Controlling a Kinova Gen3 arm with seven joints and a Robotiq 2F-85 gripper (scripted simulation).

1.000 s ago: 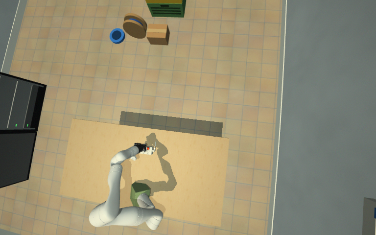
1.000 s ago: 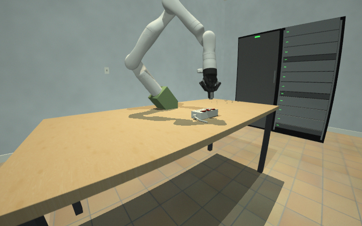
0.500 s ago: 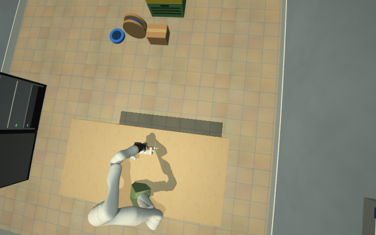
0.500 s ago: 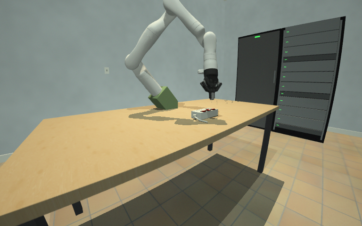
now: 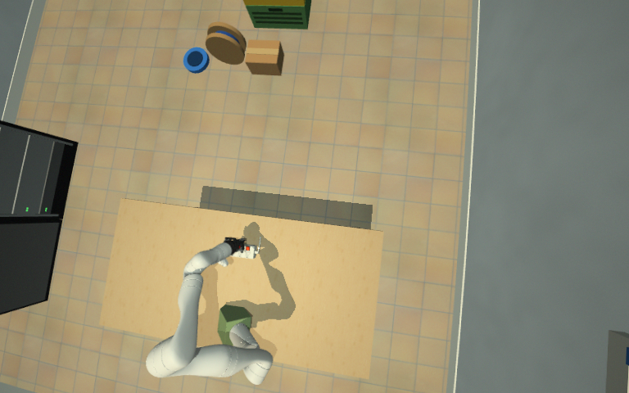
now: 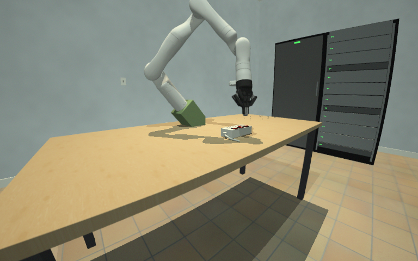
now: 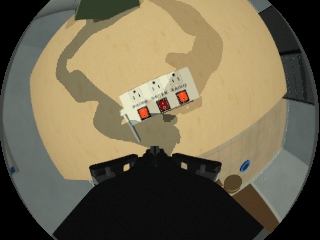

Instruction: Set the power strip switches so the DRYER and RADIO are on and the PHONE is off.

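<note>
The white power strip [image 7: 160, 98] lies flat on the wooden table, right way up, with three rocker switches in a row. In the wrist view the two outer switches [image 7: 143, 112] [image 7: 182, 98] glow bright red and the middle one [image 7: 163, 104] is dark red. The labels are too small to read. The strip also shows in the side view [image 6: 235, 130] and in the overhead view [image 5: 246, 251]. My gripper [image 6: 245, 113] is shut and empty, pointing straight down, hovering above the strip without touching it. A short grey cable stub [image 6: 231, 138] sticks out of the strip's near end.
The arm's green base block [image 6: 189, 113] stands at the table's far side. A dark server cabinet [image 6: 336, 89] stands beyond the table's right end. A cardboard box [image 5: 264, 56], a wooden spool [image 5: 225, 42] and a blue ring [image 5: 196, 60] lie on the floor far off.
</note>
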